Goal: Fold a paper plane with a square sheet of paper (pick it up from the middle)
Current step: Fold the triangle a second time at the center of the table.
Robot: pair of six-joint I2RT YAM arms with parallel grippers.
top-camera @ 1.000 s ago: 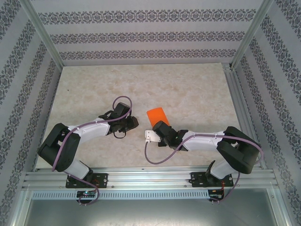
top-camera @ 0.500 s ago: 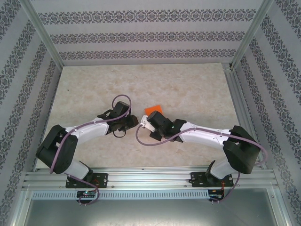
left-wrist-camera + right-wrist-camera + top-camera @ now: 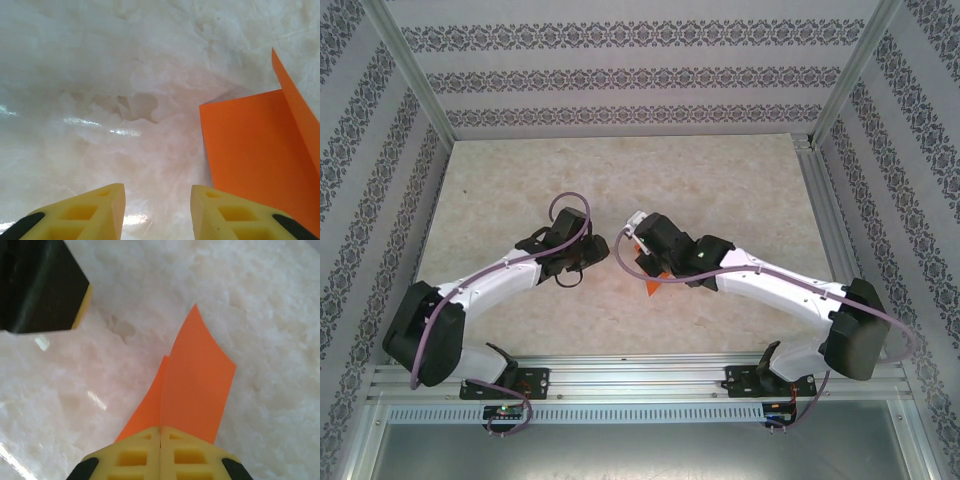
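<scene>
Marbled tabletop (image 3: 720, 180): square sheet of paper (image 3: 197, 390), creased but not yet dart-shaped, is pinched by the right gripper (image 3: 160, 432) — left gripper (image 3: 157, 200) parted, empty; most folds judged outstanding.

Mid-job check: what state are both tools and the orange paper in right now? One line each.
left tool: open, nothing in its gap.
right tool: shut on the orange paper.
orange paper: folded along a crease, two layers showing, one end pinched in the right tool, lying off to one side of the left tool.
</scene>
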